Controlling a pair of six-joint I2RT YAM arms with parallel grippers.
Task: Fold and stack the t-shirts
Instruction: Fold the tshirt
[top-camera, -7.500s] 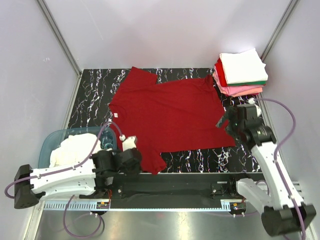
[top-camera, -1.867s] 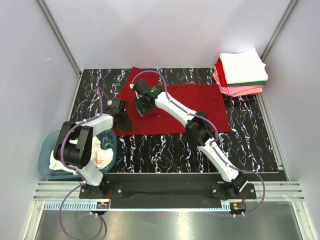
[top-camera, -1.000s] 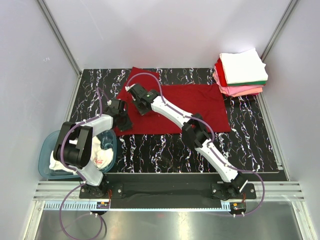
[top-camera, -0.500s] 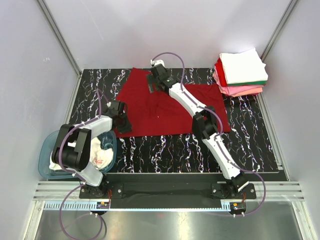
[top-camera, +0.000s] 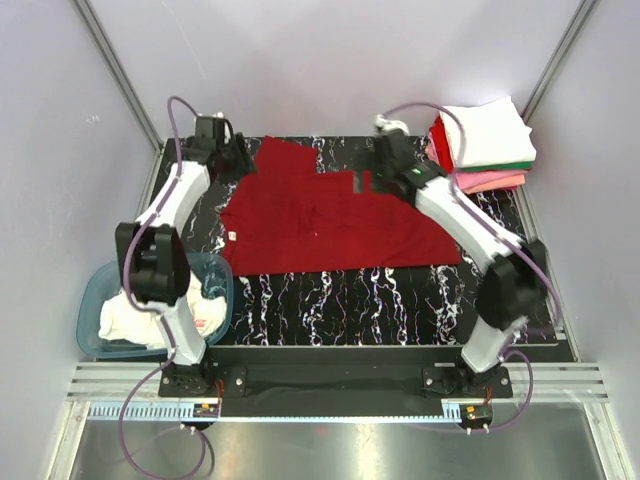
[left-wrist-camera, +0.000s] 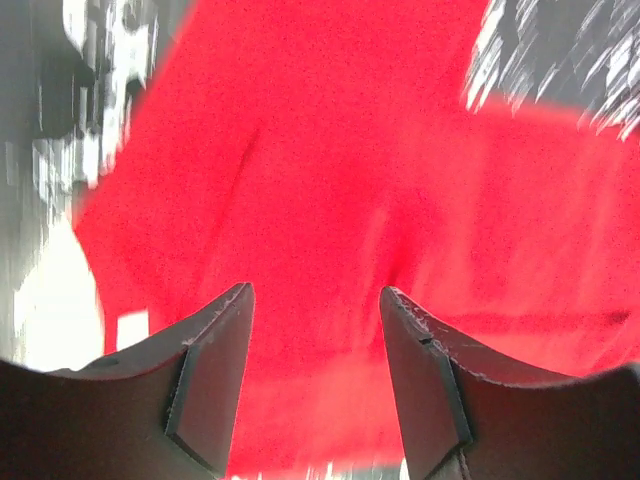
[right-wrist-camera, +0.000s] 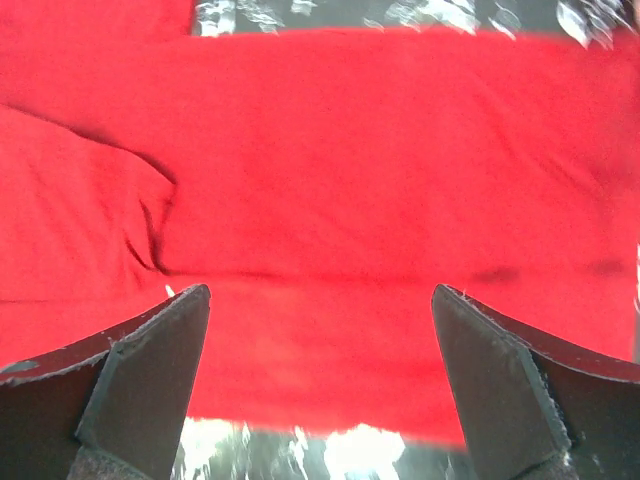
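Note:
A plain dark red t-shirt (top-camera: 340, 215) lies folded lengthwise into a wide band on the black marbled table (top-camera: 340, 300), one sleeve (top-camera: 277, 155) sticking out at its back left. My left gripper (top-camera: 233, 155) hovers by that sleeve; in its wrist view the shirt (left-wrist-camera: 330, 180) fills the frame and the gripper (left-wrist-camera: 317, 293) is open and empty. My right gripper (top-camera: 367, 180) hangs over the shirt's back edge, and in its wrist view it (right-wrist-camera: 320, 291) is wide open above the flat cloth (right-wrist-camera: 380, 150). Folded t-shirts (top-camera: 483, 145), white on top, are stacked at the back right.
A teal tub (top-camera: 100, 290) holding white cloth (top-camera: 135, 310) sits at the near left, beside the left arm's base. Grey walls and metal frame posts close in the table on three sides. The right arm stretches across the table's right half.
Both grippers were shut on the shirt's left part and have opened and let go. The left one moved to the back left corner, the right one swung right along the back edge.

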